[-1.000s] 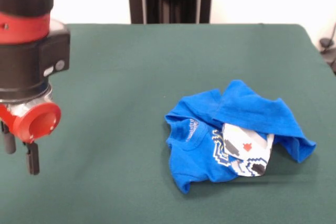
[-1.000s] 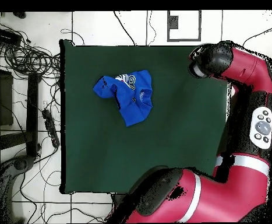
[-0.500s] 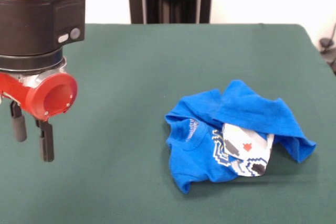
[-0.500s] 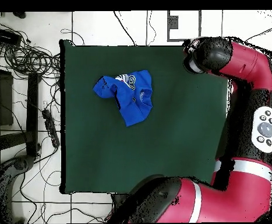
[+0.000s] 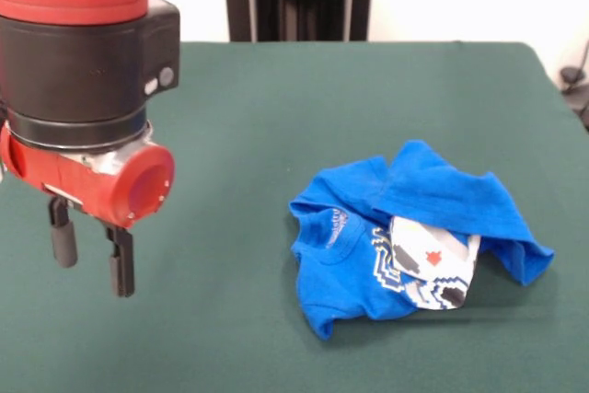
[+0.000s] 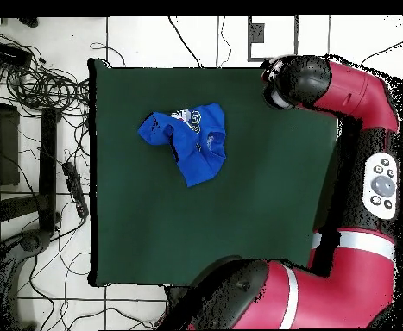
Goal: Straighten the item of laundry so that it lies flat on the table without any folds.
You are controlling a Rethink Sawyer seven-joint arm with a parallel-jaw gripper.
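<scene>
The item of laundry, a bright blue T-shirt, lies crumpled on the green table, with a sleeve folded over and the white-grey print partly showing. From above, the item of laundry sits in the table's upper left part. My gripper hangs above the table well to the left of the shirt in the front view, open, with nothing between its two black fingers. In the overhead view the arm's wrist covers the gripper, near the table's upper right.
Cables and a power strip lie on the floor beside the table's left edge in the overhead view. The red arm runs along the table's right side.
The gripper has moved toward the shirt, rightward in the front view and leftward in the overhead view. The shirt has not moved.
</scene>
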